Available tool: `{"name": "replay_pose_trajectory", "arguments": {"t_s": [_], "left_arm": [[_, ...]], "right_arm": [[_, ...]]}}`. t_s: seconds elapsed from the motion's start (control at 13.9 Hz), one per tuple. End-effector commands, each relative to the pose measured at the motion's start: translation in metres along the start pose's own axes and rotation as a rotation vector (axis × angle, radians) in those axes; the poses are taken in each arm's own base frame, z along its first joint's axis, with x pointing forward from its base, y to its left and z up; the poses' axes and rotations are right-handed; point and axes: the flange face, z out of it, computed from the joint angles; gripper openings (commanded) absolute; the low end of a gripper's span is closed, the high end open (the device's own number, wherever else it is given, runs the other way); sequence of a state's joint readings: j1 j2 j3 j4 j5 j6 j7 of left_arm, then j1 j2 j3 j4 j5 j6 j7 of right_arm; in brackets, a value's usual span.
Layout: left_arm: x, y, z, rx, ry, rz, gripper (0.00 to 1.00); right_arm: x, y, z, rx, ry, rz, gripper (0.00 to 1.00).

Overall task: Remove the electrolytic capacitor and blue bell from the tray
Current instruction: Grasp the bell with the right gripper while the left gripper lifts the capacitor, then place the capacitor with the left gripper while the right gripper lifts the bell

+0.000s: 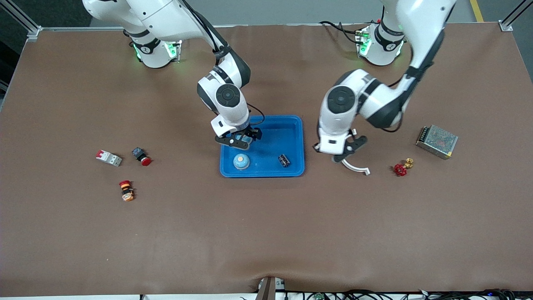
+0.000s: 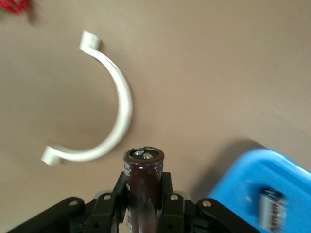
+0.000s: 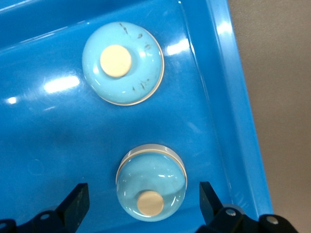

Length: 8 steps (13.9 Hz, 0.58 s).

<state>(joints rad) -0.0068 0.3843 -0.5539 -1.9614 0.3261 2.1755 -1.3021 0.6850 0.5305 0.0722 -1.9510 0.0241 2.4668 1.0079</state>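
Note:
A blue tray (image 1: 291, 125) lies mid-table. My right gripper (image 1: 239, 141) is low in it, open; a light blue bell (image 3: 151, 182) stands between its fingers (image 3: 77, 204), which are clear of it on both sides. A second light blue bell (image 1: 241, 161) (image 3: 123, 63) rests in the tray nearer the front camera. My left gripper (image 1: 343, 157) (image 2: 144, 194) hangs over the table beside the tray, toward the left arm's end, shut on a dark brown capacitor (image 2: 144, 174). A small black capacitor (image 1: 284, 160) (image 2: 272, 208) lies in the tray.
A white curved strip (image 1: 356, 167) (image 2: 114, 111) lies under the left gripper. A red valve handle (image 1: 400, 169), a brass fitting (image 1: 409, 162) and a mesh power supply (image 1: 437, 141) sit toward the left arm's end. A breaker (image 1: 109, 158), a red button (image 1: 141, 156) and an orange part (image 1: 126, 191) sit toward the right arm's end.

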Motion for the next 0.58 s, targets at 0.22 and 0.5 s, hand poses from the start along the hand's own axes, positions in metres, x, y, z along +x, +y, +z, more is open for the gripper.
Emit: {"name": "replay_pose_trajectory", "arguments": {"t_s": [0.22,0.5], "left_arm": [[0.066,-0.087,0.027,0.05,-0.05,0.095,0.0],[0.085,-0.119,0.073,0.104,-0.087,0.127,0.0]], "right_arm": [[0.0,-0.003,0.002,-0.014,0.029,0.01,1.0],[-0.001,-0.002,0.011,-0.049,0.062,0.0,1.0]]}}
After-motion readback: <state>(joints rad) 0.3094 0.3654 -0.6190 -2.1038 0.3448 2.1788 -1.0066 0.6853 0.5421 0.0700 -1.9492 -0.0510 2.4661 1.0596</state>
